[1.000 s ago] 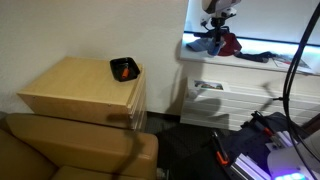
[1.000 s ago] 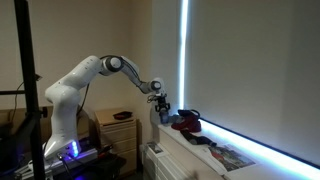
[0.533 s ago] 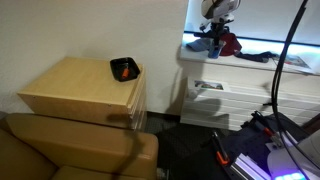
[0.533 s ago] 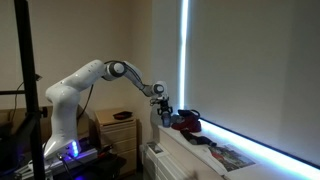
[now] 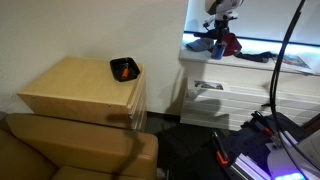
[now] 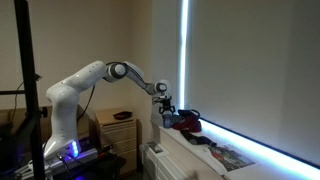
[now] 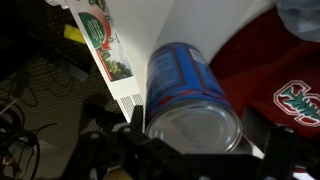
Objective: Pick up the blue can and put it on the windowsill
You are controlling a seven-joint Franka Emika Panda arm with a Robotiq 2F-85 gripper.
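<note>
- one blue can (image 7: pixel 185 85), right? where is it?
- yes, just one. it is between the open jaws, at the far end of the windowsill (image 6: pixel 215 155). in the wrist view its shiny top faces the camera.
- are the jaws apart?
- yes. two dark fingers (image 7: pixel 118 140) sit one on each side of the can but do not press on it. i cannot tell if the can's bottom touches the sill.
- how many arms?
- one white arm (image 6: pixel 95 75). it reaches from its stand over to the window.
- what lies on the sill?
- one red cloth (image 7: pixel 285 90) with a green and white badge, just beside the can. one blue lump (image 5: pixel 205 45) sits next to the red cloth, too small to name. one paper (image 7: pixel 100 35) with green and red print shows at the sill's edge.
- and away from the window?
- one wooden cabinet (image 5: pixel 75 88), well apart from the sill. one black tray (image 5: pixel 124 68) sits on its top near a corner, with something orange in it. one brown sofa (image 5: pixel 70 150) stands in front of the cabinet.
</note>
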